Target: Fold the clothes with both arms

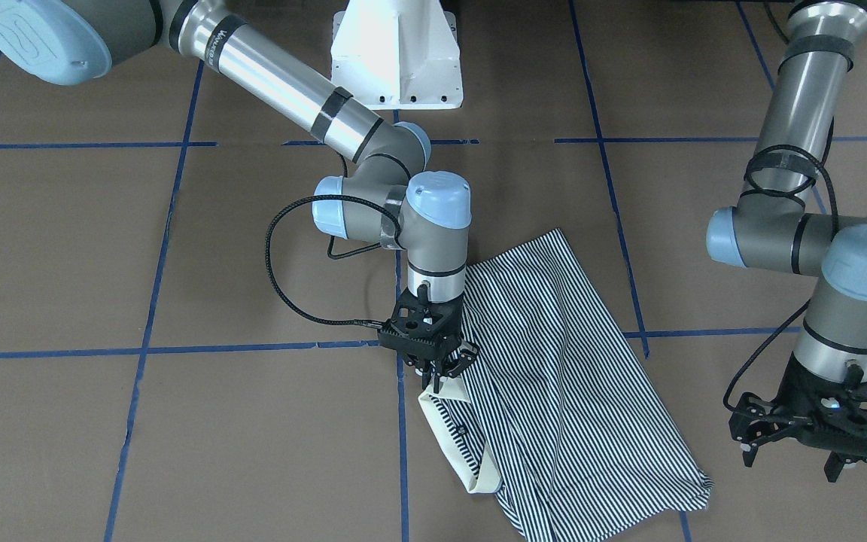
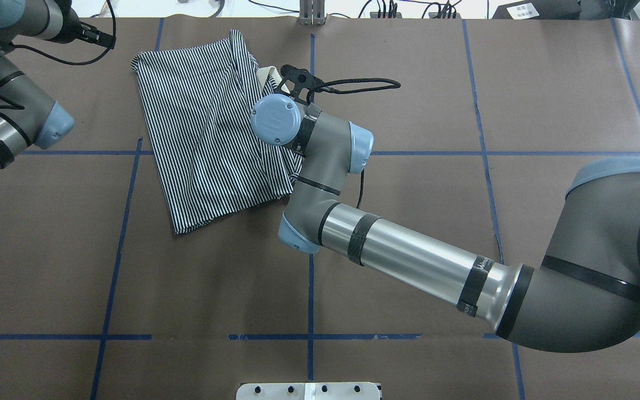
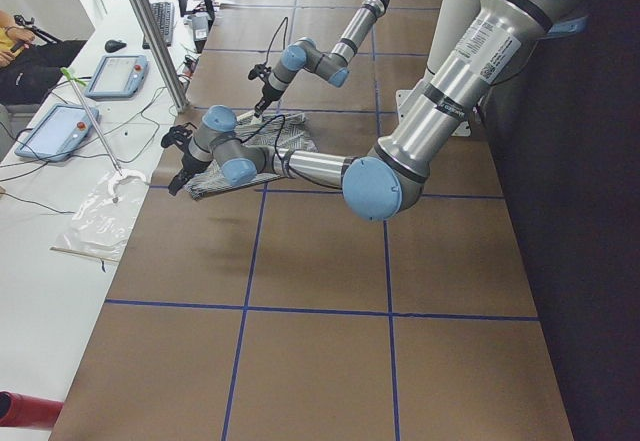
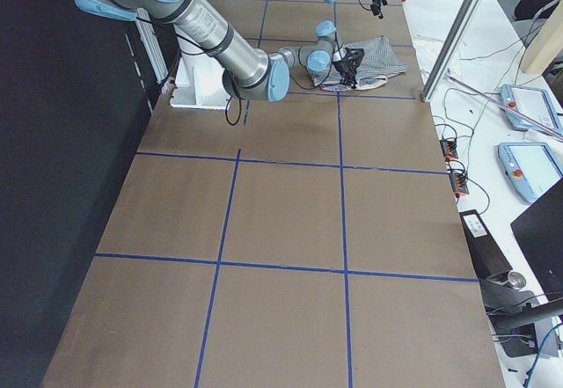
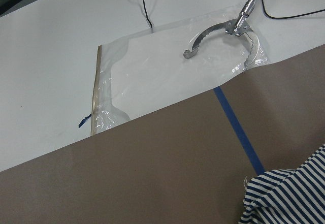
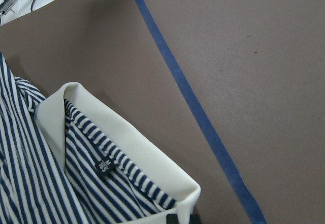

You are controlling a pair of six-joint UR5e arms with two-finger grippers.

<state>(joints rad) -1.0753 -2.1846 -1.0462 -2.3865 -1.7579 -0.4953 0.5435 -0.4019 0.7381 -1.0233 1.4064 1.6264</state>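
A: Where is the polo shirt (image 1: 569, 391)?
B: It lies folded on the brown table (image 1: 177, 263), and the right gripper (image 1: 437, 373) pinches its cream collar (image 1: 479, 482)
A: The left gripper (image 1: 791, 465)?
B: Well off the shirt's far side, fingers spread, empty
A: Any writing?
B: Only the right wrist view shows a black neck tag (image 6: 103, 165), its print too small to read; the left and left wrist views show a clear bag (image 5: 152, 76) beyond the shirt

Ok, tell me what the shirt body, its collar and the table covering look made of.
Shirt body: soft knit, likely cotton, matte; it drapes and wrinkles.
Collar: thicker plain cream knit, holding a folded edge.
Table covering: matte brown paper or card, apparently; it lies flat, crossed by blue tape lines.
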